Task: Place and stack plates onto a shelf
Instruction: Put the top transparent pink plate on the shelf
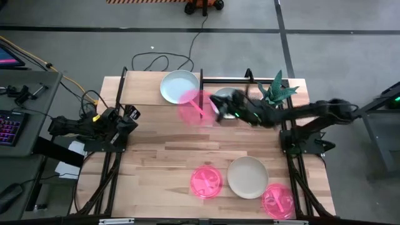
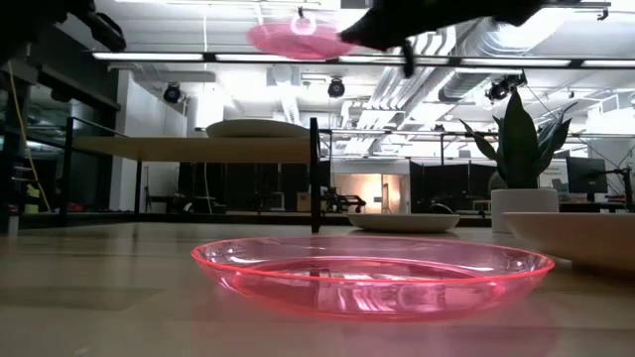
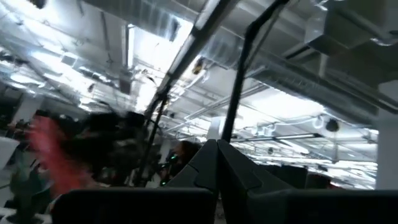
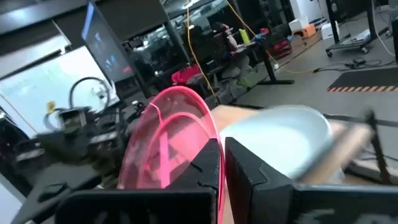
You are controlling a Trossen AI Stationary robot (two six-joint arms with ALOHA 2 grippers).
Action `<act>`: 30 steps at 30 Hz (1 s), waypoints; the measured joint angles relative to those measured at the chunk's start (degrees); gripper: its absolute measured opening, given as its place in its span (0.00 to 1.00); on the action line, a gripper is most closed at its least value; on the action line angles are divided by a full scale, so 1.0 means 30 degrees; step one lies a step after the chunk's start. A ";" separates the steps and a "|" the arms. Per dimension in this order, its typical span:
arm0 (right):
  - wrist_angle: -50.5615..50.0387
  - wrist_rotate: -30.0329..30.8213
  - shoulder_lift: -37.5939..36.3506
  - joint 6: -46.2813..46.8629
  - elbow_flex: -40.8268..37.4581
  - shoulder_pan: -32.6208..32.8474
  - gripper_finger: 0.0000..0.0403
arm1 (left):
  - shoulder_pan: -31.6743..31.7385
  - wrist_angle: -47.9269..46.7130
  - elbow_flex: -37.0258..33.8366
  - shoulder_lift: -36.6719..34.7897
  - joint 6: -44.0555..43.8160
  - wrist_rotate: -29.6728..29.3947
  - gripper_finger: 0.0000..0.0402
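Note:
My right gripper [image 1: 216, 107] is shut on a translucent pink plate [image 1: 194, 107], held high above the shelf's right near corner; the low view shows that plate [image 2: 296, 38] well above the board. The shelf [image 1: 140, 89], a light board on thin black posts, carries a pale blue-white plate [image 1: 179, 86] resting flat on its base. A second pale plate [image 1: 230, 95] lies on the table to the shelf's right, partly under my right arm. My left gripper [image 1: 131, 114] waits shut at the table's left edge. My right gripper [image 4: 222, 163] pinches the pink plate's rim [image 4: 208, 142] between its two fingers, one on each face. The fingers come about level from the table's right side. The plate [image 4: 165, 146] is lifted clear and reaches out past the fingertips toward the left, close to level in the low view.
On the near half of the table lie a pink plate [image 1: 205, 181], a cream plate [image 1: 247, 177] and another pink plate [image 1: 277, 201]. A potted plant [image 1: 278, 90] stands at the far right. The table's middle between the arms is bare wood.

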 joint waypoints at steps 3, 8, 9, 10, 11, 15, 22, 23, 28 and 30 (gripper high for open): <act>-0.1132 -0.2244 0.2446 -0.0021 0.3361 -0.1788 0.00 | -0.0005 0.0742 0.0000 -0.0007 0.0328 0.1280 0.00; -0.3262 -0.4575 0.6932 0.0042 0.9307 -0.3763 0.00 | -0.0007 0.1224 0.0000 -0.0007 0.0397 0.2433 0.00; -0.3640 -0.4830 0.7843 0.0044 1.0503 -0.4011 0.00 | -0.0007 0.1146 0.0000 -0.0007 0.0404 0.2593 0.00; -0.4015 -0.4988 0.8738 0.0066 1.1704 -0.4229 0.00 | -0.0007 0.1080 0.0000 -0.0005 0.0399 0.2673 0.00; -0.4272 -0.5023 0.9625 0.0141 1.2889 -0.4403 0.00 | -0.0007 0.1018 0.0000 -0.0007 0.0390 0.2680 0.00; -0.5696 -0.5133 1.2887 0.0482 1.7335 -0.4872 0.00 | -0.0007 0.0382 0.0000 0.0000 0.0382 0.2745 0.00; -0.6900 -0.5344 1.7896 0.2048 2.3594 -0.5071 0.00 | -0.0007 0.0046 0.0000 -0.0007 0.0055 0.2744 0.00; -0.6980 -0.5345 1.8479 0.2235 2.4322 -0.5066 0.00 | -0.0007 0.0043 0.0000 -0.0007 0.0055 0.2746 0.00; -0.7162 -0.5352 2.0830 0.3655 2.6897 -0.5058 0.00 | -0.0007 -0.0008 0.0000 0.0001 0.0165 0.2746 0.00; -0.7198 -0.5344 2.1440 0.3721 2.7490 -0.5066 0.00 | -0.0007 -0.0004 0.0000 0.0001 0.0251 0.2739 0.00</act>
